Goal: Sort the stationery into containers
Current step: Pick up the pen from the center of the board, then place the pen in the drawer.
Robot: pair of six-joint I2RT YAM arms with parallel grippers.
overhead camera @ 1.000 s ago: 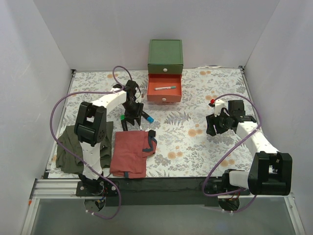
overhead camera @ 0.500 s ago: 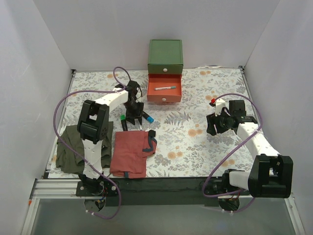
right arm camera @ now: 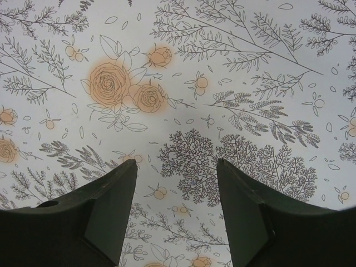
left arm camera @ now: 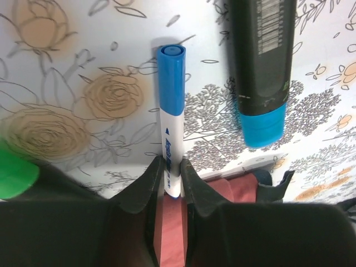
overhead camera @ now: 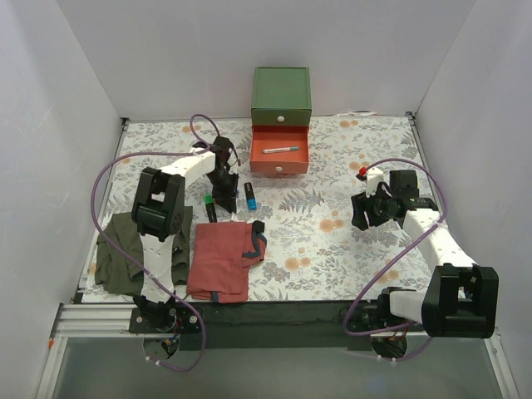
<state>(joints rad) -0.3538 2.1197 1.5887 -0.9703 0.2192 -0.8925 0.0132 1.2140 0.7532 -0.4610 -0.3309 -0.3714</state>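
Observation:
My left gripper (left arm camera: 168,167) is shut on the lower end of a thin white pen with a blue cap (left arm camera: 171,105), at or just above the cloth. In the top view this gripper (overhead camera: 223,188) hides the pen. A thick black marker with a blue cap (left arm camera: 261,55) lies just right of it (overhead camera: 250,197). A green-capped black marker (overhead camera: 209,206) lies on its left; its cap shows in the left wrist view (left arm camera: 14,169). The red-orange drawer (overhead camera: 279,164) of the green chest (overhead camera: 281,90) is pulled open with a thin pen (overhead camera: 281,150) inside. My right gripper (overhead camera: 370,212) is open and empty over bare tablecloth (right arm camera: 177,183).
A red folded cloth (overhead camera: 223,262) lies near the front, just in front of my left gripper, and an olive cloth (overhead camera: 116,258) lies at the front left. The chest's upper drawer (overhead camera: 281,118) is shut. White walls enclose the flowered tabletop (overhead camera: 332,224).
My left gripper has moved down slightly and closed, and the blue-capped black marker now lies straight and clear to its right. The right arm has barely moved.

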